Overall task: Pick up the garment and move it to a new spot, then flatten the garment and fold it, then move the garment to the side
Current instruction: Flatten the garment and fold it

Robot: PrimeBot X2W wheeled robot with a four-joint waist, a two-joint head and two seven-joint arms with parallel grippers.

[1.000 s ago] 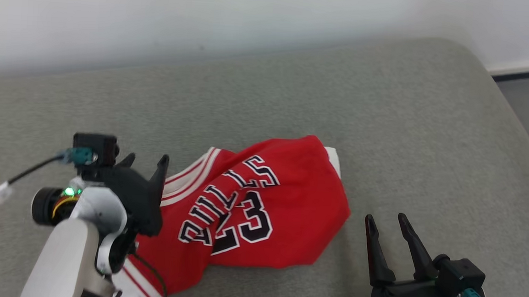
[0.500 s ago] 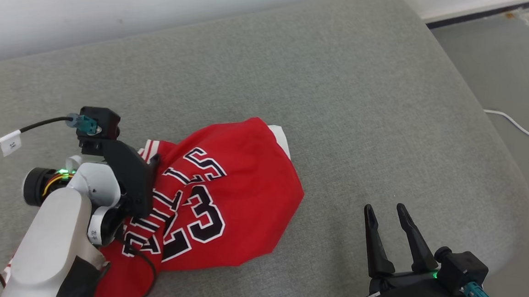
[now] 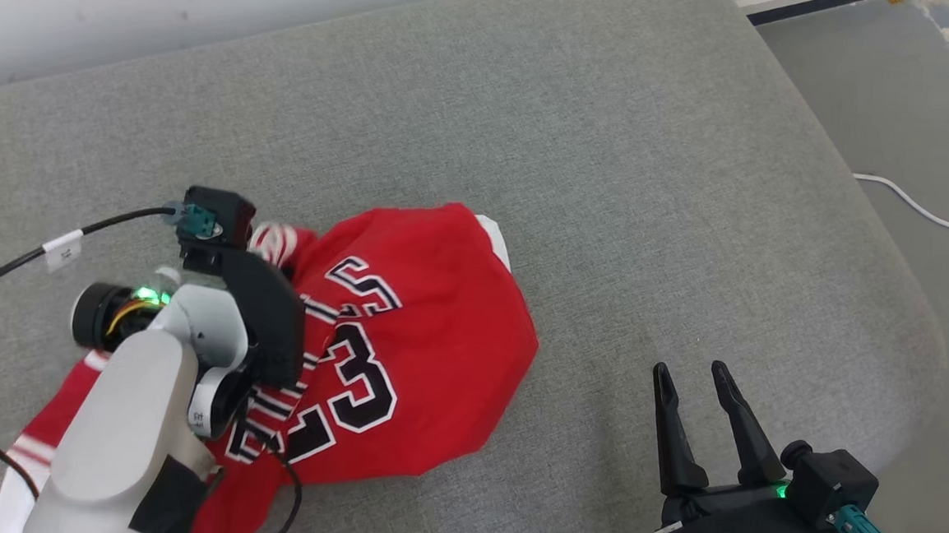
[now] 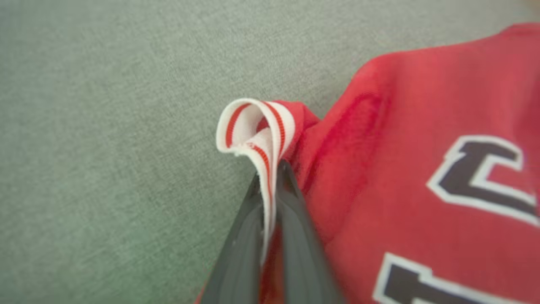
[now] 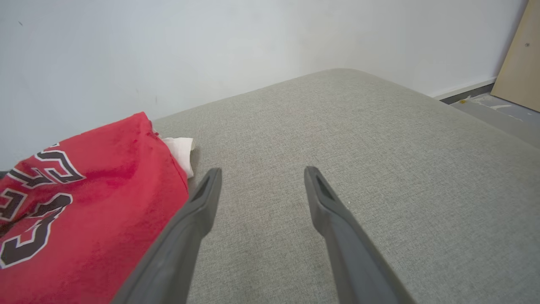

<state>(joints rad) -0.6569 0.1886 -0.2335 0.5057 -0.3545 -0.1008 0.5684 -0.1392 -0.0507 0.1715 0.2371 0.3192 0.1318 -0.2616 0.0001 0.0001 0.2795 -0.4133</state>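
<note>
The left gripper, just closed, clamps the striped trim of the crumpled red basketball jersey on the grey fabric cushion, so lifting can start; the right gripper stands spread, idle.

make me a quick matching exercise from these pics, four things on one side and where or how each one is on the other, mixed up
Things:
1. left gripper
2. right gripper
3. red jersey
4. white cable

States or places:
a. lying on the floor at the far right
b. open, over bare grey cushion
c. shut on the striped trim
d. crumpled on the grey cushion

Pairs: 1-c, 2-b, 3-d, 4-a
</note>
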